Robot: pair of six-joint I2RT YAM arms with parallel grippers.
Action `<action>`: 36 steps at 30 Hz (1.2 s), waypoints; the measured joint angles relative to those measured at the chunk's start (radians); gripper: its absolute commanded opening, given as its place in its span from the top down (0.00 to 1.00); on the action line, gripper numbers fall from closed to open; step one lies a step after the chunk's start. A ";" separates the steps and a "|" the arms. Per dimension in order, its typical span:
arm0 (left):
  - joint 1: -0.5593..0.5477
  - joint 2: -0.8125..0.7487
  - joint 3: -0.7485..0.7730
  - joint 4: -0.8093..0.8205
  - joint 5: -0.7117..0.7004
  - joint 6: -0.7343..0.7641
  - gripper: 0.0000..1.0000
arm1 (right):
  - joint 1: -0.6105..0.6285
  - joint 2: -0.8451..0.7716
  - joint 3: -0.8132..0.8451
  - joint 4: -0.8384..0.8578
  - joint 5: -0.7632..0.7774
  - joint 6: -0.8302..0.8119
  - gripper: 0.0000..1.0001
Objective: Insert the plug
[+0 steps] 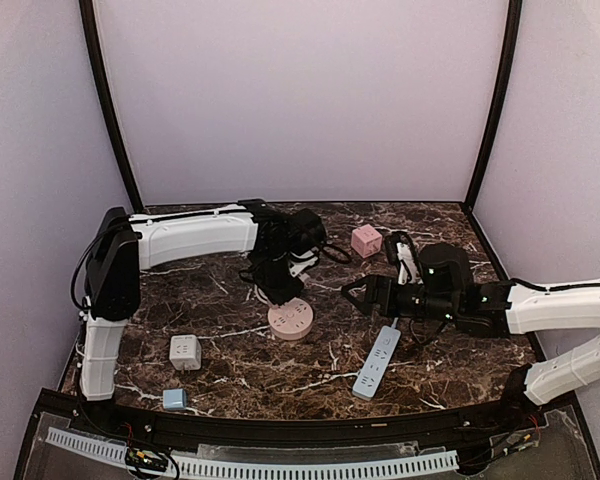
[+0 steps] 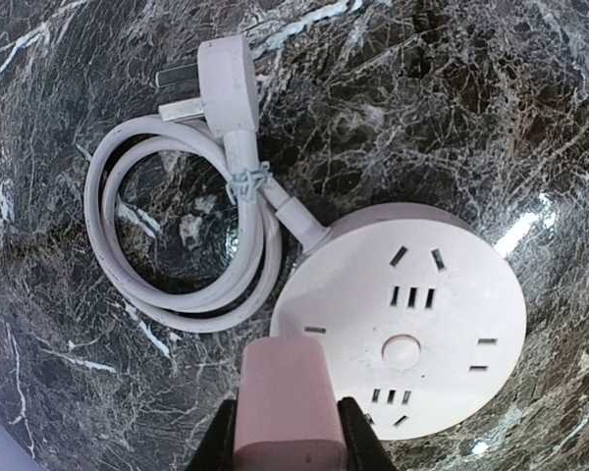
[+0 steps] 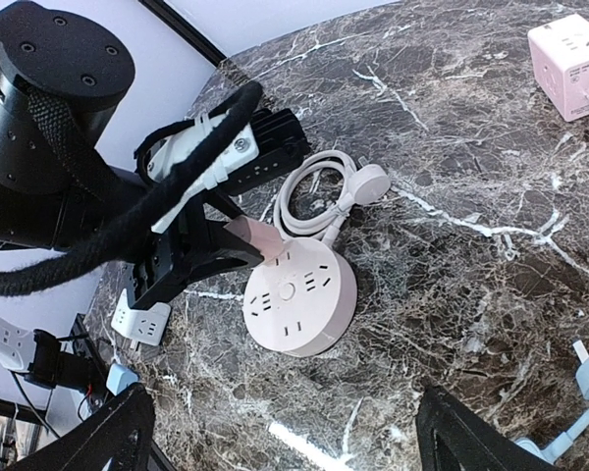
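Left end effector [image 2: 287, 439] holds plug [image 2: 281, 388] at rim of socket [image 2: 412, 304]

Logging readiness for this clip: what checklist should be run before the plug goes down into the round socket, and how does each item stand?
1. Grip: pink rectangular plug held between left arm's fingers: ok.
2. Position: plug over round pink socket disc: ok, above its edge.
3. Alignment: prongs matched to slots: cannot tell, prongs hidden.
4. Cable: disc's white coiled cord off the socket face: ok, lies beside it.
5. Clearance: right arm's fingers away from the disc: ok, open and apart.
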 measured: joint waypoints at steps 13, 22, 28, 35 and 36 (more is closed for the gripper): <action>0.011 0.011 0.026 -0.001 0.051 0.016 0.96 | 0.000 0.017 0.002 0.000 0.000 -0.003 0.08; 0.008 0.011 0.029 0.000 0.097 0.025 0.96 | 0.000 0.021 0.004 0.000 -0.003 -0.004 0.08; 0.008 0.011 0.030 0.001 0.115 0.052 0.96 | 0.000 0.026 0.006 0.000 -0.003 -0.004 0.08; 0.016 0.016 0.035 0.004 0.123 0.085 0.96 | 0.000 0.027 0.006 0.000 -0.003 -0.004 0.08; 0.018 0.016 0.037 0.005 0.125 0.088 0.96 | 0.000 0.027 0.006 0.000 -0.003 -0.004 0.08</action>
